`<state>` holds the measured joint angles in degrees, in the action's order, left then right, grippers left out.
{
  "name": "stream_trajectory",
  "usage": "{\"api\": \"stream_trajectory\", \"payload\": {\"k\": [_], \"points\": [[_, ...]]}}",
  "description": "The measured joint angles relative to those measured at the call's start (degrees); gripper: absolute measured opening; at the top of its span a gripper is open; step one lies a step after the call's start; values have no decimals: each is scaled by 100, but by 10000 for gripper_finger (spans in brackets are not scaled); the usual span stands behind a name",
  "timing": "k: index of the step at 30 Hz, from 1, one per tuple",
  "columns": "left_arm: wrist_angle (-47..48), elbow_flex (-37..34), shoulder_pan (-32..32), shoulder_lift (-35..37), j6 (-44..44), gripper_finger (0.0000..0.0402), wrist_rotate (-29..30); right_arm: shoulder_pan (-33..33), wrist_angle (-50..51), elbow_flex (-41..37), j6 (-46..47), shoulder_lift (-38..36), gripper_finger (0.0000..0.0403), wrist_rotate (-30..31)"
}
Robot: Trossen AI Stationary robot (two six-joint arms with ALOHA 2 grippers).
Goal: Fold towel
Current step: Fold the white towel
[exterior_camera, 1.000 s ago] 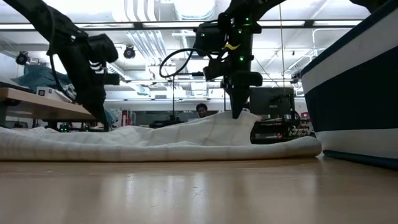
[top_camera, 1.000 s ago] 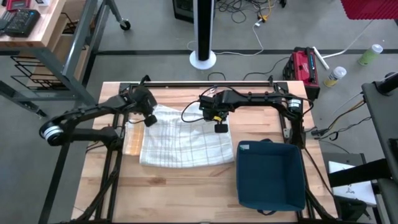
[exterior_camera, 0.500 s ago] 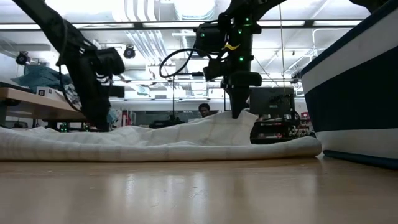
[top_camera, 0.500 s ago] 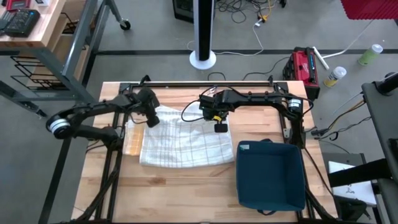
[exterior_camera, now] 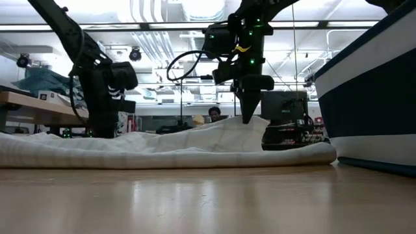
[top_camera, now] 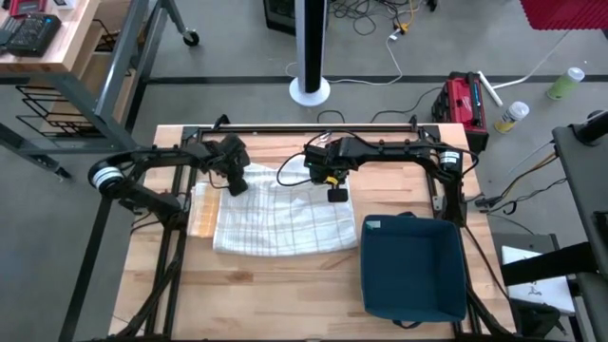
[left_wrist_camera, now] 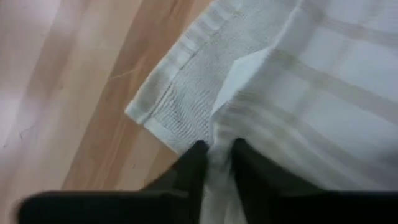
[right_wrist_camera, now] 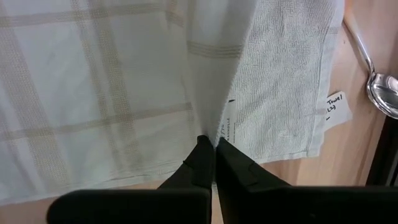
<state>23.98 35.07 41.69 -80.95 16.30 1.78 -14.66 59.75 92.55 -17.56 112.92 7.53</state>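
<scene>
The towel (top_camera: 283, 214) is lying rumpled mid-worktop, soft and floppy, best taken by its corners. Its far-left corner is being pinched between the left gripper (left_wrist_camera: 215, 163) fingers, its far-right fold by the fully closed right gripper (right_wrist_camera: 212, 155).

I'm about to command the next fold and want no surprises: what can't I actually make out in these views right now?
- High view: the left gripper hides the towel corner under it; its fingers are too small to read.
- Low view: the towel's raised fold hides the table behind it, and the blue bin is cut off by the right edge.
- Left wrist view: blurred; whether cloth is pinched is unclear.
- Right wrist view: the right gripper pinches a fold; the printed tag by its fingers is too small to read.
</scene>
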Motion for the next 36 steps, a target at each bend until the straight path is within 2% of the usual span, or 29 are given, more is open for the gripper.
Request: {"api": "stream_trajectory", "payload": {"k": [2, 3, 10, 17, 25, 36], "points": [[157, 33, 2, 162, 37, 20, 0, 0, -2, 0, 3, 0, 0, 0], [261, 72, 4, 276, 43, 12, 4, 0, 0, 0, 10, 0, 0, 0], [748, 85, -2, 1085, -42, 5, 160, 1, 87, 0, 104, 0, 0, 86], [706, 85, -2, 1481, -90, 7, 168, -1, 136, 0, 412, 0, 0, 1245], [709, 84, -2, 1349, -95, 31, 184, -11, -18, 0, 413, 0, 0, 1354], [710, 81, 0, 893, -85, 35, 186, -74, -525, 0, 406, 76, 0, 1351]]}}
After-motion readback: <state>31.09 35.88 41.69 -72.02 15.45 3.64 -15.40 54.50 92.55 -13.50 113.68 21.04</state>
